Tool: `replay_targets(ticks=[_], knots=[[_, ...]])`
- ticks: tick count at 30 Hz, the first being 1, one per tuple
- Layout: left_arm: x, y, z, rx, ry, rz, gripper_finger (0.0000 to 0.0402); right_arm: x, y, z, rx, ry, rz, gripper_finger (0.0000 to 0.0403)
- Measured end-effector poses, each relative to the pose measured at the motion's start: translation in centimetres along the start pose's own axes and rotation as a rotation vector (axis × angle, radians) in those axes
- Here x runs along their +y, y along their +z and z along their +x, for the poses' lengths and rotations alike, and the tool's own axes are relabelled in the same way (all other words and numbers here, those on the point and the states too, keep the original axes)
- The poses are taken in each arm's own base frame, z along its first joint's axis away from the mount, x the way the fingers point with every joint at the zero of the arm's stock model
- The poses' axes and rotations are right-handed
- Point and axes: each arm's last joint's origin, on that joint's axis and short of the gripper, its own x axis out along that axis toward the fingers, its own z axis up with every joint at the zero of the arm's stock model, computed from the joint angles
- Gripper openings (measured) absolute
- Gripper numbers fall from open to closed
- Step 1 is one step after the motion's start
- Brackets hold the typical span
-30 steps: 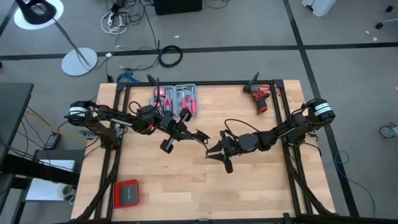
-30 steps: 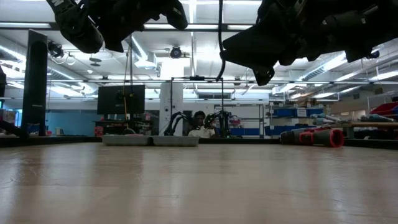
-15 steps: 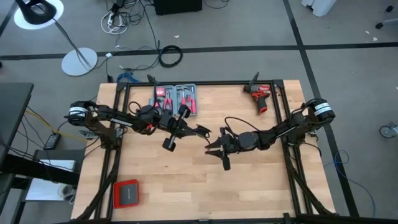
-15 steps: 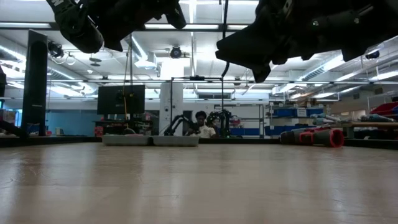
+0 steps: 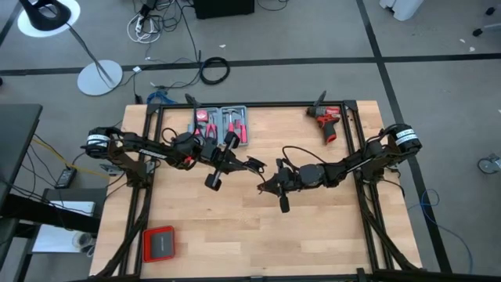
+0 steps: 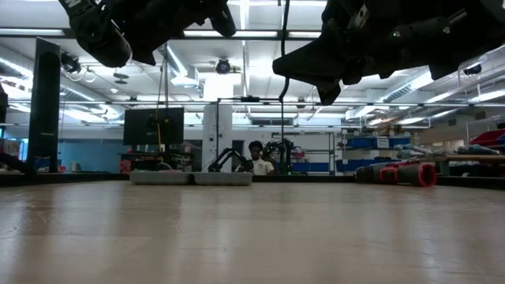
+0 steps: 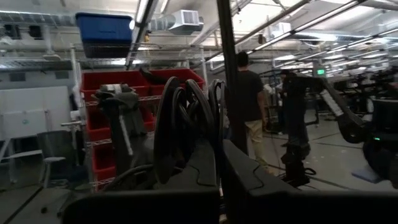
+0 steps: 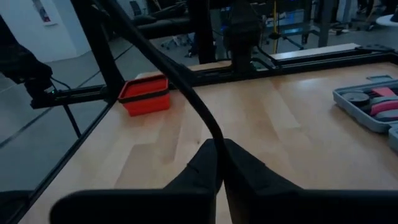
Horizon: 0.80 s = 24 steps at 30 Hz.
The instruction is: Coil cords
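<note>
The cord (image 8: 186, 93) hangs above the table (image 5: 313, 235) at its middle, part wound into loops (image 7: 186, 124) in the left hand (image 5: 254, 166), part running to the right hand (image 5: 268, 186). The right hand's fingers (image 8: 242, 168) are together, pinching the cord. The left hand's fingers are closed against the loops. Since a second ago the right hand has stayed nearly in place while its fingers closed, and the free run is about as long as before. The tool case (image 5: 221, 125) lies well apart.
</note>
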Motion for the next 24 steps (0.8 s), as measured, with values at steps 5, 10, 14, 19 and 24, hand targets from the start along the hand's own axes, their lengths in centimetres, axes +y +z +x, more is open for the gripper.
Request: replay_targets(ticks=[5,10,14,19,24], knots=[[-0.5,0.0,0.1,0.006,-0.087,-0.035,0.0001,-1.1,0.2,0.2,0.004,0.014,-0.004,0.0007],[-1.2,-0.1,0.4,0.010,-0.148,-0.063,0.0001,-2.4,0.8,0.6,0.008,0.042,0.004,0.0006],[-1.3,-0.1,0.4,0.012,-0.149,-0.069,0.0001,-2.6,2.0,1.6,0.041,0.045,-0.033,0.0005],[-1.5,-0.1,0.5,0.008,-0.154,-0.092,0.0001,-3.2,3.2,2.6,0.108,0.005,-0.083,0.0004],[-1.9,0.3,0.7,-0.024,-0.171,-0.089,0.0001,-4.7,2.3,2.2,0.169,-0.052,-0.030,0.0004]])
